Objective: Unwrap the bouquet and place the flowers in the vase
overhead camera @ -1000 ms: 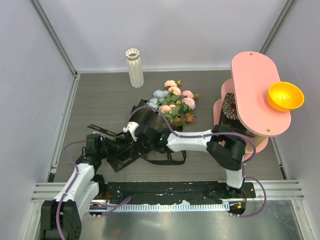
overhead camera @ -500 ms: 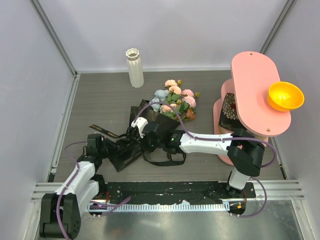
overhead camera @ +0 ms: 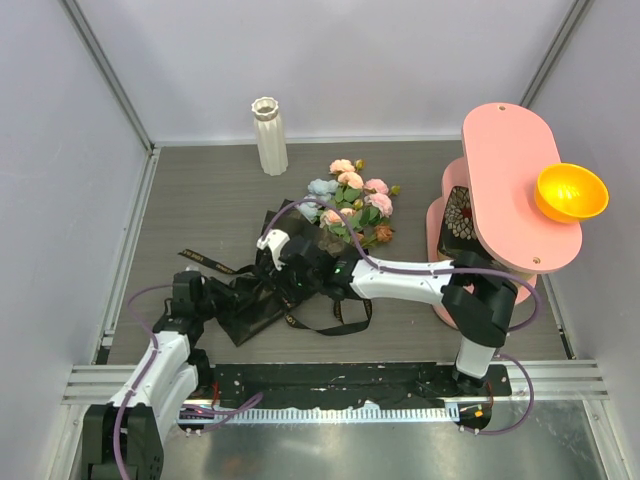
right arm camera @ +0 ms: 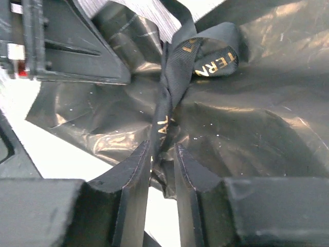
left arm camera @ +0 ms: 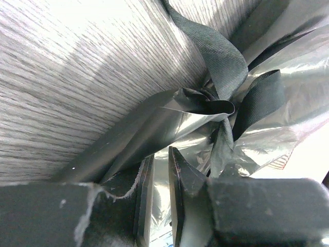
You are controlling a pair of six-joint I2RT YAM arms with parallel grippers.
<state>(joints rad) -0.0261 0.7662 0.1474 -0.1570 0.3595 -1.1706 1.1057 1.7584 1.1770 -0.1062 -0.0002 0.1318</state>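
The bouquet lies mid-table, its flowers spilling from a black paper wrap with black ribbon trailing loose. My left gripper holds the wrap's crumpled narrow end between nearly closed jaws, just below the ribbon knot. My right gripper sits over the same spot. Its jaws stand slightly apart with a gold-lettered ribbon strand running between them, resting against one finger. The white ribbed vase stands upright at the back, apart from both grippers.
A pink two-tier stand with an orange bowl occupies the right side. A ribbon tail lies left of the wrap. Grey walls close in the left and back edges.
My right gripper's jaws have parted from shut, with the ribbon strand still between them. The right arm has shifted slightly over the wrap. The left gripper has stayed on the wrap.
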